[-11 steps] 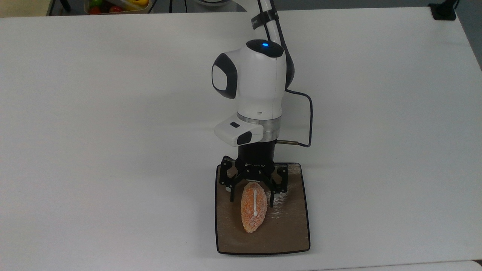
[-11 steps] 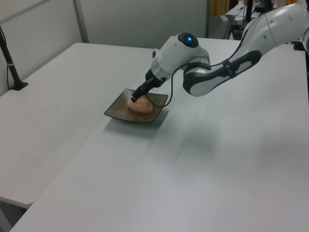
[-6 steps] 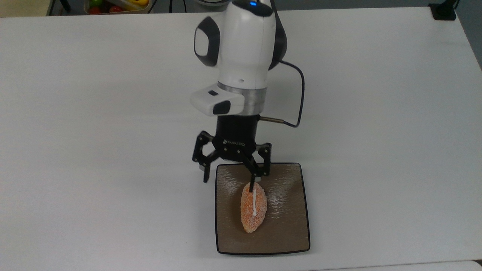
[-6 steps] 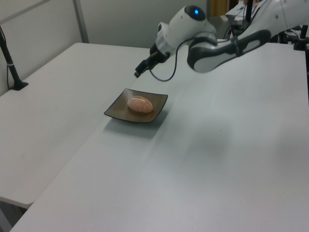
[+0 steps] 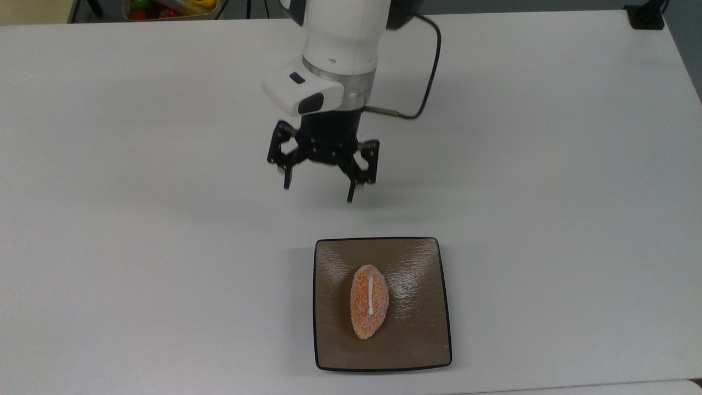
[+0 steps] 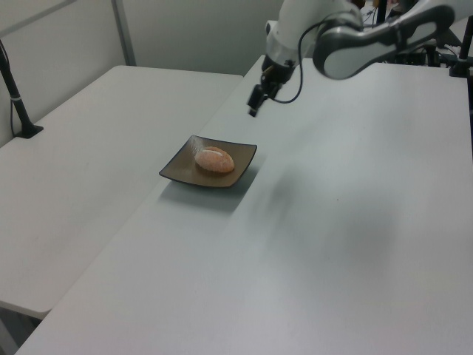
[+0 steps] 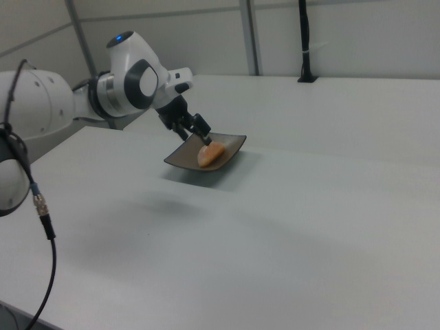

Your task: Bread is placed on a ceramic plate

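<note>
The tool [image 5: 320, 186] is being held wide open and empty above the worktop [image 5: 548, 164]. The bread [image 5: 369, 301] is lying below it in the top view, on the ceramic plate [image 5: 422, 340]. Little risk is being judged; the plate could be knocked only by a low sweep.

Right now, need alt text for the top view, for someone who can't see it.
A bread roll lies on a square brown plate near the bottom of a white table. The open, empty gripper hangs above the bare table, apart from the plate, toward the top of the top view.
</note>
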`<state>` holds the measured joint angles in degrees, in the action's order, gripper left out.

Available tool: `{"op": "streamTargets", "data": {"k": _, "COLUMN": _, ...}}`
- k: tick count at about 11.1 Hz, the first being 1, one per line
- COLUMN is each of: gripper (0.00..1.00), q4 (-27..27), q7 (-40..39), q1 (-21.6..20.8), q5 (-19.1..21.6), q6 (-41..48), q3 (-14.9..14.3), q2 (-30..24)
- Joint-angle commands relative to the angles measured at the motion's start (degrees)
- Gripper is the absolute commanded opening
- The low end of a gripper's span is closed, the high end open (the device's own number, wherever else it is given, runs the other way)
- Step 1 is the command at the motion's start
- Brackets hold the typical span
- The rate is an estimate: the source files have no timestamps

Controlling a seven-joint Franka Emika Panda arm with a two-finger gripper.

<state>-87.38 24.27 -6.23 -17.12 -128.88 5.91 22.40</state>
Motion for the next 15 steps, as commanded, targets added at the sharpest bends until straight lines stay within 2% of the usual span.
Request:
{"op": "streamTargets", "data": {"k": 1, "gripper": 1.0, "q4": -5.4, "q7": -12.8, "q1": 0.4, "q5": 8.5, "q6": 17.6, "q3": -0.1, "q2": -9.5}}
{"op": "streamTargets", "data": {"k": 4, "gripper": 1.0, "q4": -13.8, "q7": -13.4, "q1": 0.2, "q5": 12.1, "q6": 21.3, "q3": -1.2, "q2": -21.0}}
{"op": "streamTargets", "data": {"k": 6, "gripper": 1.0, "q4": -14.5, "q7": -13.4, "q1": 0.4, "q5": 14.4, "q6": 26.2, "q3": -1.4, "q2": -24.3}}
{"op": "streamTargets", "data": {"k": 10, "gripper": 1.0, "q4": -14.6, "q7": -12.8, "q1": 0.3, "q5": 16.5, "q6": 26.5, "q3": -4.4, "q2": -25.2}}
{"op": "streamTargets", "data": {"k": 15, "gripper": 1.0, "q4": -14.4, "q7": -13.6, "q1": 0.2, "q5": 16.5, "q6": 27.1, "q3": -4.5, "q2": -24.9}}
